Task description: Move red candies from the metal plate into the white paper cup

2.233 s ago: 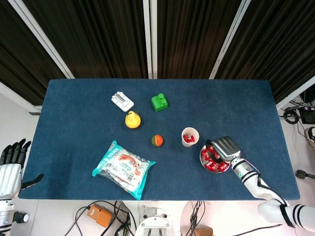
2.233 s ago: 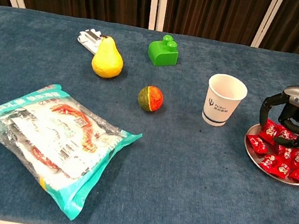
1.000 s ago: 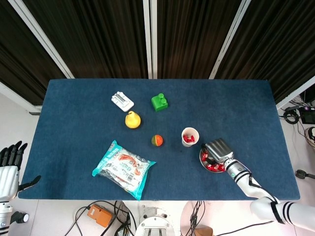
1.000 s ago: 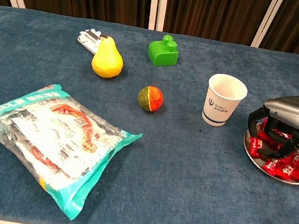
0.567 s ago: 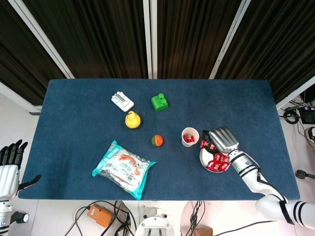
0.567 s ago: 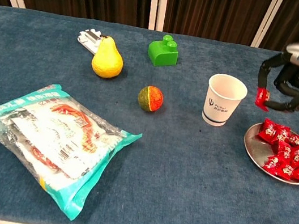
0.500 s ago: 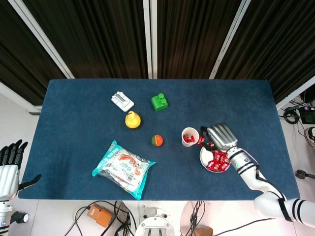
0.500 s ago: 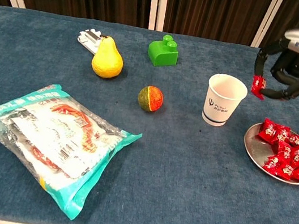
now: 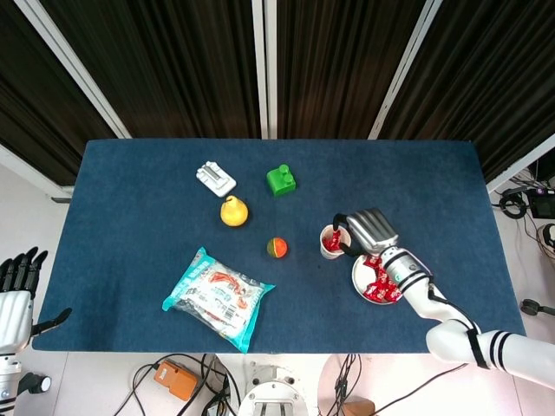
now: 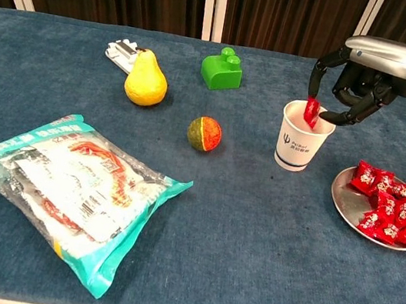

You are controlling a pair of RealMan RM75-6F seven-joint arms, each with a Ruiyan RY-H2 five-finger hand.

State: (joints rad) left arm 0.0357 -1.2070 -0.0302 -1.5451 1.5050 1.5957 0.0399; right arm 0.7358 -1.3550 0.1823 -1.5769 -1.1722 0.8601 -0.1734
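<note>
The white paper cup (image 10: pixel 301 141) stands right of the table's middle, with red candy showing inside it (image 9: pixel 331 243) in the head view. My right hand (image 10: pixel 364 74) hovers over the cup's rim and pinches one red candy (image 10: pixel 311 112), which hangs upright in the cup's mouth. The metal plate (image 10: pixel 342 199) lies to the right of the cup and carries several red candies (image 10: pixel 388 210). My left hand (image 9: pixel 17 282) shows only in the head view, off the table's left front corner, fingers apart and holding nothing.
A yellow pear (image 10: pixel 145 82) and a white clip-like part (image 10: pixel 120 51) lie at the back left. A green block (image 10: pixel 222 70) sits behind the cup. An orange-green ball (image 10: pixel 204 133) lies left of the cup. A large snack bag (image 10: pixel 71 192) covers the front left.
My right hand picked a candy off the plate, rose and moved left; it now holds the candy over the cup's mouth. The left hand stayed put.
</note>
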